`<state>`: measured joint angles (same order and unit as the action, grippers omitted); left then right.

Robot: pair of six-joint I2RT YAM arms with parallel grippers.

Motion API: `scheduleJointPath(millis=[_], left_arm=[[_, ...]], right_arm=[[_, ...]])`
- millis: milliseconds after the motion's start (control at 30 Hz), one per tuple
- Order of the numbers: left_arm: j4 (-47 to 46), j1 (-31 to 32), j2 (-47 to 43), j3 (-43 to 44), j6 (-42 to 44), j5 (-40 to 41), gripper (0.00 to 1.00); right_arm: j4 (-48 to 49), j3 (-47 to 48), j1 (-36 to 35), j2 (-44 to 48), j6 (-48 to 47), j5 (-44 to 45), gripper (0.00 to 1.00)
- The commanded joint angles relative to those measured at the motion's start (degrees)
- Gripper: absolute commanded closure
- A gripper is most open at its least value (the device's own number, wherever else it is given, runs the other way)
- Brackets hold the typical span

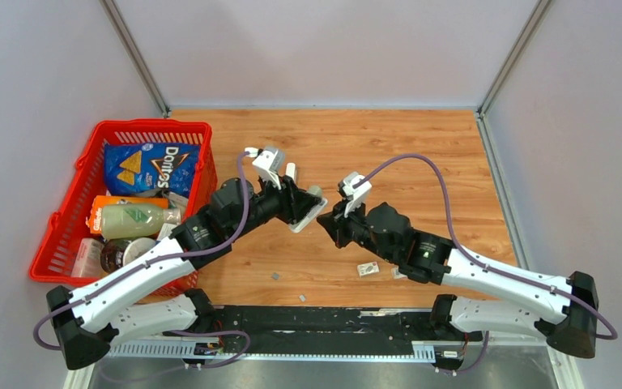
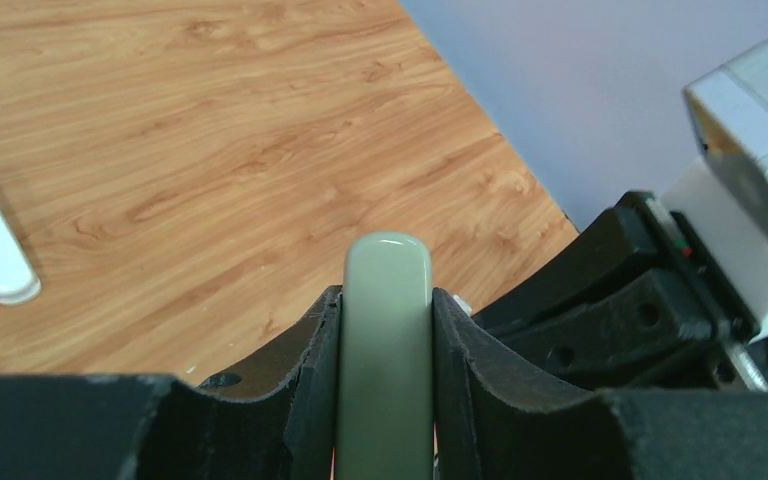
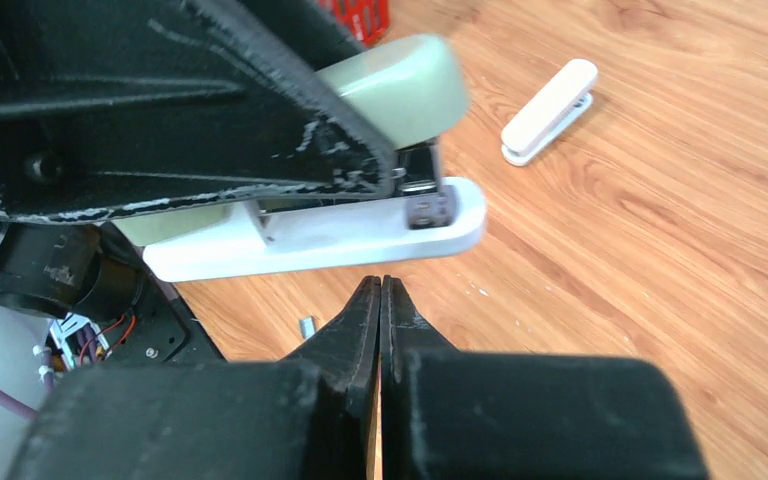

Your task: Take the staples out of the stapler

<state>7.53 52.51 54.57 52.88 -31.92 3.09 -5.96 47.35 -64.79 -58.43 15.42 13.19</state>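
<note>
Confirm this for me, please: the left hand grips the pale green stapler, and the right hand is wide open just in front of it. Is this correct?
Not quite. The right hand is not wide open: it is shut, with nothing in it, as the right wrist view shows. The rest is correct: the left hand grips the pale green stapler, and the right hand is just in front of it.

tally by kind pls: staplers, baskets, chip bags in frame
Staplers: 2 (pale green stapler clamped in the left gripper; white stapler lying on the table)
Baskets: 1 (red basket)
Chip bags: 1 (Doritos bag, inside the basket)
Total: 4
</note>
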Motion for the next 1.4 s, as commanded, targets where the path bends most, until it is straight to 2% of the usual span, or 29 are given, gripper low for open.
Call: scheduleJointPath(millis=[0, 233, 467, 733, 933, 1100, 1233, 1367], left_arm=[[-3.4, 0.2, -1.4, -1.2, -1.1, -2.7, 1.0], [-7.3, 0.2, -1.7, -3.6, -3.7, -7.6, 1.0], [-12.4, 0.2, -1.9, -5.2, -6.7, -10.1, 1.0], [-17.1, 0.2, -2.6, -8.4, -9.3, -12.8, 1.0], [-19.7, 0.4, -1.5, -10.3, -9.6, -15.1, 1.0], [-22.2, 0.7, 1.5, -10.3, -9.4, -19.0, 1.0], [-23.2, 1.3, 3.6, -9.4, -8.7, -23.2, 1.0], [-22.2, 1.4, 3.6, -9.1, -7.7, -23.2, 1.0]], right_arm=[[-2.4, -1.9, 0.4, 3.9, 2.5, 6.7, 1.0], [-0.3, -7.4, 0.7, 7.9, 8.3, 9.8, 1.0], [5.3, -7.5, 0.9, 5.4, 11.4, 7.5, 1.0], [8.1, -1.0, 3.5, 3.2, 11.9, 3.0, 1.0], [9.6, 5.5, 8.7, 1.2, 14.9, -5.6, 1.0], [8.4, 13.7, 9.3, -4.2, 13.9, -10.2, 1.0], [7.2, 19.3, 9.4, -8.4, 12.9, -17.2, 1.0], [8.0, 20.4, 9.5, -9.8, 13.8, -21.3, 1.0]])
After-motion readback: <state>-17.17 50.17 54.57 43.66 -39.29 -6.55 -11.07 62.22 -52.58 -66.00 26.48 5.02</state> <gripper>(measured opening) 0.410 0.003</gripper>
